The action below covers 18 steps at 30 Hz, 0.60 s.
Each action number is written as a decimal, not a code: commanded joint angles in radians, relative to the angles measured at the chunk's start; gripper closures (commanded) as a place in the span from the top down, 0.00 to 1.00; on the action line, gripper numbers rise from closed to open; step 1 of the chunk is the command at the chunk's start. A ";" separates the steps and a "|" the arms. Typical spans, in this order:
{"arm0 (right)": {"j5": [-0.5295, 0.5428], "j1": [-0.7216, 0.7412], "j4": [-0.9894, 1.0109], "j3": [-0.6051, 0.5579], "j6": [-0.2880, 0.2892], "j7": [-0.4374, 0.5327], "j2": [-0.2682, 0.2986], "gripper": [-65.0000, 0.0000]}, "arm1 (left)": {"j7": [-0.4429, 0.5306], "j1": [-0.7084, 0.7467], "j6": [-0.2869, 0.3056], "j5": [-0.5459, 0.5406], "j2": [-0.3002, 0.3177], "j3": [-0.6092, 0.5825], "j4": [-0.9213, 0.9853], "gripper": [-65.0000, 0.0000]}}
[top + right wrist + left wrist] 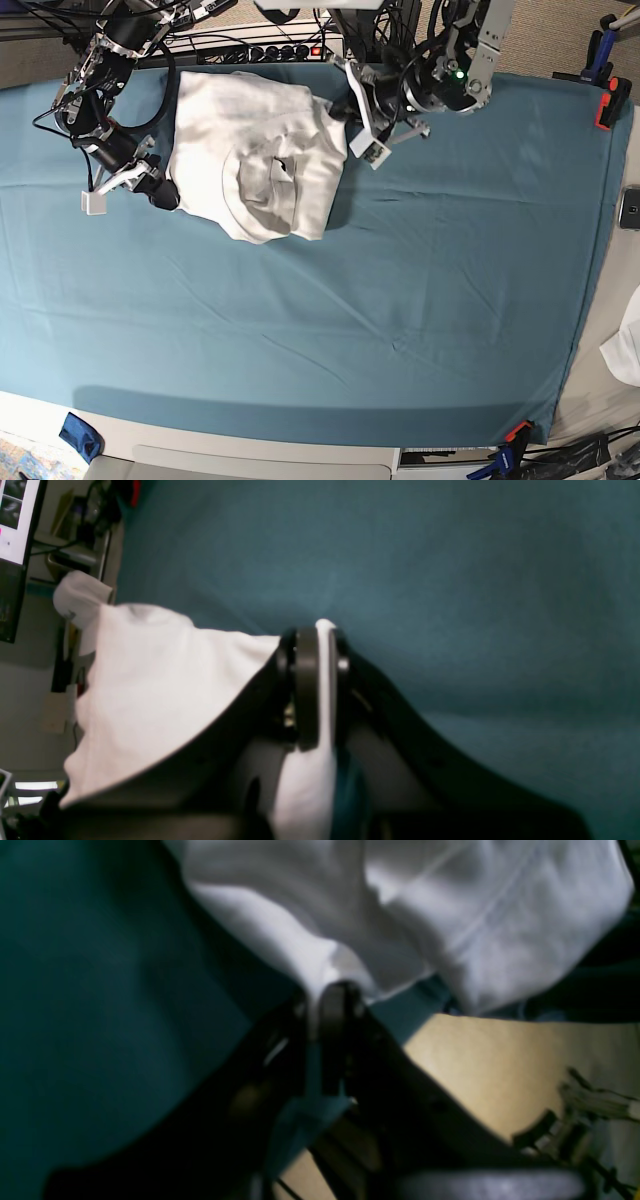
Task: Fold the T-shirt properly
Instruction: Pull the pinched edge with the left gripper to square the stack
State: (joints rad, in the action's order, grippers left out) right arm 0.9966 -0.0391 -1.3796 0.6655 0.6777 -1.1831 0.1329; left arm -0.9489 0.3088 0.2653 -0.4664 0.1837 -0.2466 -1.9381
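No text, label, brand, number or sign is legible: the bright computer monitor (pixel 15 525) at the right wrist view's edge shows only blurred marks.

We see a teal-blue cloth (pixel 400 300) spread across the table, orange clamps (pixel 607 103) at its far right edge and near right corner, a phone (pixel 630 208) at right, and a power strip (pixel 270 50) beyond the far edge.

left wrist view: whole frame blurred
T-shirt (pixel 255 155) collar: hidden in folds
left gripper (pixel 345 112) tips: in view, closed on T-shirt edge
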 commanded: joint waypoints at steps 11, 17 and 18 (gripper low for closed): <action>0.115 -0.069 -0.015 -0.005 0.013 -0.027 0.008 0.00 | 0.031 -0.193 -0.008 0.002 -0.023 0.001 0.201 0.00; 0.173 -0.130 -0.015 -0.005 0.020 -0.049 0.008 0.00 | 0.028 -0.308 -0.007 0.002 -0.048 0.001 0.317 0.00; 0.181 -0.139 -0.015 -0.005 0.020 -0.053 0.008 0.00 | 0.024 -0.325 -0.007 0.002 -0.051 0.001 0.330 0.00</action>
State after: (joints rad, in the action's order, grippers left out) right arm 1.1751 -0.1703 -1.3895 0.6609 0.7086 -1.1984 0.1364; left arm -0.9188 -0.0055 0.2733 -0.4973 0.1326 -0.2478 -1.6028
